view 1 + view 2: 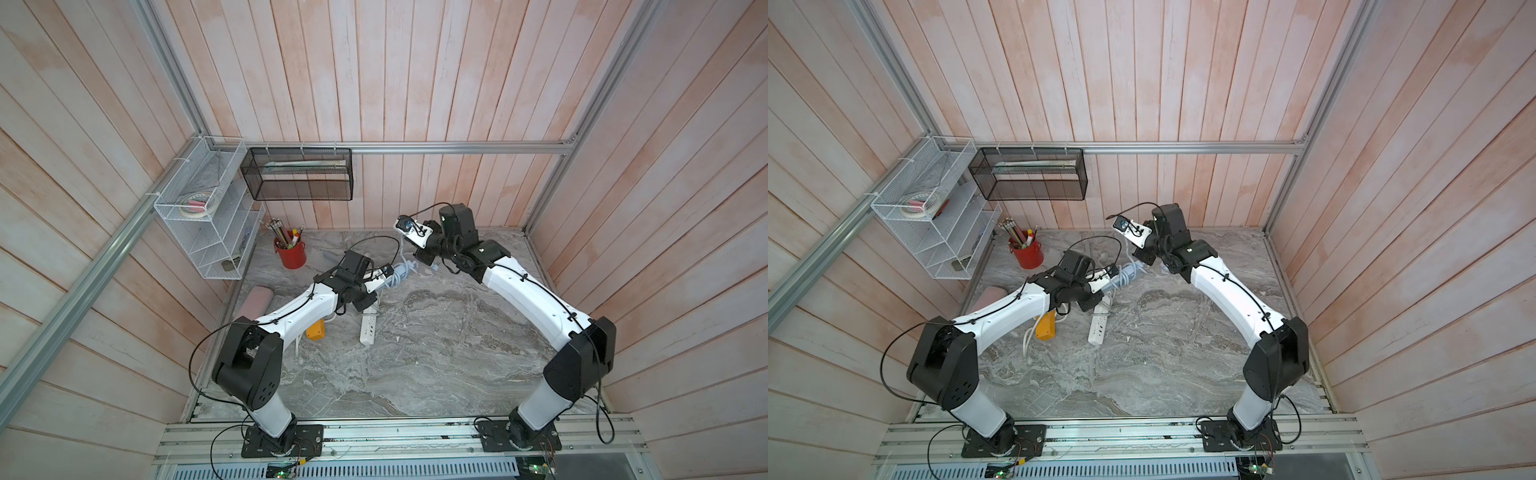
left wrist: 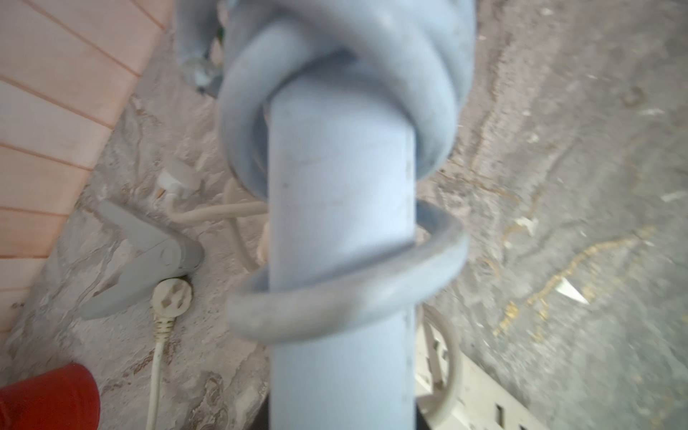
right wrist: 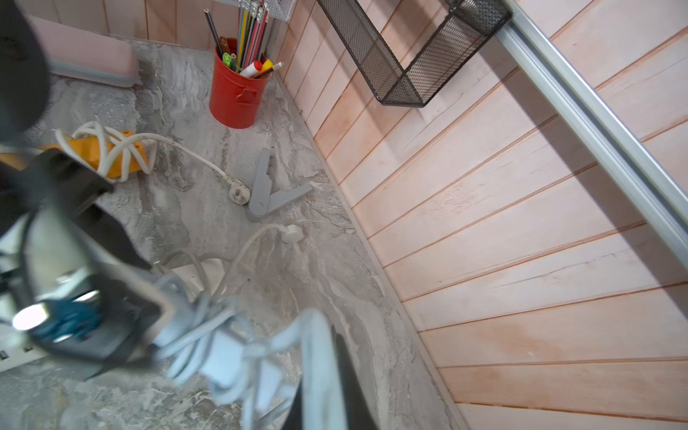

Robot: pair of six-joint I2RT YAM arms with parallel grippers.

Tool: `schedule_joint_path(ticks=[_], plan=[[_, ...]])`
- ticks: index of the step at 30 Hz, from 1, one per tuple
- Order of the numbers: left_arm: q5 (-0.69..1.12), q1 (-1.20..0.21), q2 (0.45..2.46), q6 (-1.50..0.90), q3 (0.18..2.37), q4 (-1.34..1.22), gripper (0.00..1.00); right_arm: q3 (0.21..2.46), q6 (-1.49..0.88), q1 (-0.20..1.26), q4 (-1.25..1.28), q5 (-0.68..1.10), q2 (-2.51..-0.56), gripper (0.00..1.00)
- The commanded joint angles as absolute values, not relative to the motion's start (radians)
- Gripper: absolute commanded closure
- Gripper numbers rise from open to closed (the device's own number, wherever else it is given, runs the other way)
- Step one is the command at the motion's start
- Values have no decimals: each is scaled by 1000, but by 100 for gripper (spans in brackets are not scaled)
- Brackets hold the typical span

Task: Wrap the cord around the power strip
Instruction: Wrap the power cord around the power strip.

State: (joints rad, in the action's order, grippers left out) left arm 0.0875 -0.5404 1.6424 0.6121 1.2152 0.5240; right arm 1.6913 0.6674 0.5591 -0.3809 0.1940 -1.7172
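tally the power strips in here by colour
blue-grey plastic power strip, blue-grey cord coiled round it: 1
white plastic power strip lying flat on the table: 1
orange power strip wrapped in white cord: 1
total: 3

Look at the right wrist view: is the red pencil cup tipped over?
No, the red pencil cup stands upright with pens sticking out of its top.

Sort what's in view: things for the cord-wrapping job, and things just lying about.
Job: blue-grey power strip, cord.
Lying about: white power strip, orange power strip, red pencil cup, grey folding stand, pink case.
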Motion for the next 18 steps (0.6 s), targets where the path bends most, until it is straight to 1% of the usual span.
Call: schedule_joint_path(ticks=[1, 4, 8, 9, 10, 11, 13, 14, 16, 18], plan=[[262, -600, 1573, 758, 1225, 655, 100, 1802, 695, 535, -428, 254, -1807, 100], [444, -622, 1512, 754, 1220, 682, 100, 1852, 705, 495, -459, 283, -1896, 100], [735, -625, 1421, 716, 1184, 621, 100, 1878, 601, 400, -410, 519, -1986, 100], [776, -624, 1408, 707, 1178, 604, 100, 1890, 566, 384, -412, 569, -2006, 96], [786, -622, 1393, 685, 1161, 563, 100, 1902, 534, 367, -416, 635, -2033, 82], [792, -611, 1377, 667, 1136, 512, 100, 1900, 498, 358, -416, 678, -2057, 73], [839, -562, 1356, 616, 1067, 388, 100, 1857, 484, 352, -403, 750, -2091, 66], [840, -545, 1351, 585, 1042, 340, 100, 1822, 458, 353, -363, 759, -2104, 64], [807, -535, 1351, 562, 1019, 291, 100, 1719, 380, 352, -241, 770, -2110, 61], [762, -534, 1350, 531, 1000, 242, 100, 1602, 270, 353, -58, 785, -2097, 56]])
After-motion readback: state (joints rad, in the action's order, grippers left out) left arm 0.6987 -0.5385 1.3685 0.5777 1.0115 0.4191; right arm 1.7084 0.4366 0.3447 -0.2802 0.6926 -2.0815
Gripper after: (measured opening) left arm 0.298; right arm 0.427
